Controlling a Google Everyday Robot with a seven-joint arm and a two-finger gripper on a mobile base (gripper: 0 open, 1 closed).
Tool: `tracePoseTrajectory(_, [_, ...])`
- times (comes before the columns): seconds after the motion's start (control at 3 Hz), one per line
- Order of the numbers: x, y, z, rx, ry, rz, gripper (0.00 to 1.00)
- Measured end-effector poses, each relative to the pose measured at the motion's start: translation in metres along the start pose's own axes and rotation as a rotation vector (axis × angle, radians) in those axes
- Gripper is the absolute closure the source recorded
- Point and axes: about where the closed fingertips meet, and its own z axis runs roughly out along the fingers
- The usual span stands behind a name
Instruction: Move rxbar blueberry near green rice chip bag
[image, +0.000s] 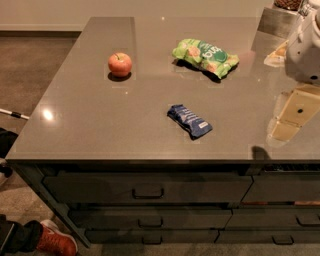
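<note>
The rxbar blueberry (189, 120) is a dark blue wrapper with white lettering and a pale end. It lies flat on the grey counter (100, 110), near the front middle. The green rice chip bag (205, 57) lies further back, slightly to the right, well apart from the bar. My gripper (287, 122) is the pale piece at the right edge of the view, over the counter's right side. It is to the right of the bar, apart from it, and holds nothing that shows.
A red apple (120, 64) stands at the back left of the counter. The white arm housing (305, 47) fills the upper right. Drawers with handles (148, 192) run under the front edge. A red shoe (56, 241) is on the floor at lower left.
</note>
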Motion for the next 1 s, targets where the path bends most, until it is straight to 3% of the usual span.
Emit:
tracePoseTrajectory(0.33, [0.0,0.0,0.0,0.0,0.0,0.0,0.0])
tracePoseTrajectory(1.0, [-0.022,-0.015,0.016,-0.022,-0.047,0.032,0.0])
